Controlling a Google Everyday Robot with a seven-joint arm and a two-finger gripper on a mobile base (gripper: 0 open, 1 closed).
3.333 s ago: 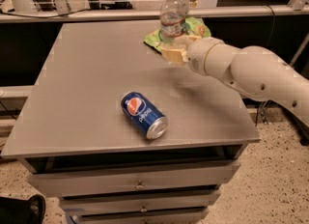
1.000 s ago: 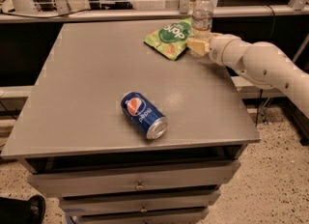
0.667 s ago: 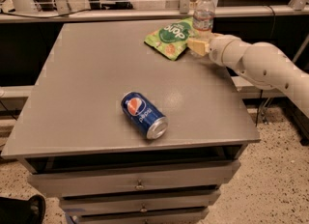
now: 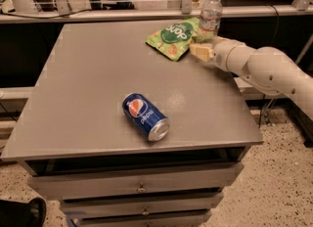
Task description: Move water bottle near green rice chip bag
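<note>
The water bottle [image 4: 210,11], clear with a white cap and a label band, stands upright at the far right edge of the grey table [image 4: 88,89]. It is right next to the right side of the green rice chip bag [image 4: 175,36], which lies flat. My gripper [image 4: 200,51] is at the end of the white arm [image 4: 264,67]. It sits low by the bottle's base, just in front of it and at the bag's right corner. The bottle's base is partly hidden behind it.
A blue Pepsi can [image 4: 145,116] lies on its side in the front middle of the table. A rail and chair legs run behind the far edge. Drawers [image 4: 142,184] sit below the table front. The table ends to the right, with the floor below.
Since the earliest frame, the arm has carried the bottle from over the bag to its right side. Over the last second the bottle and the gripper have barely moved.
</note>
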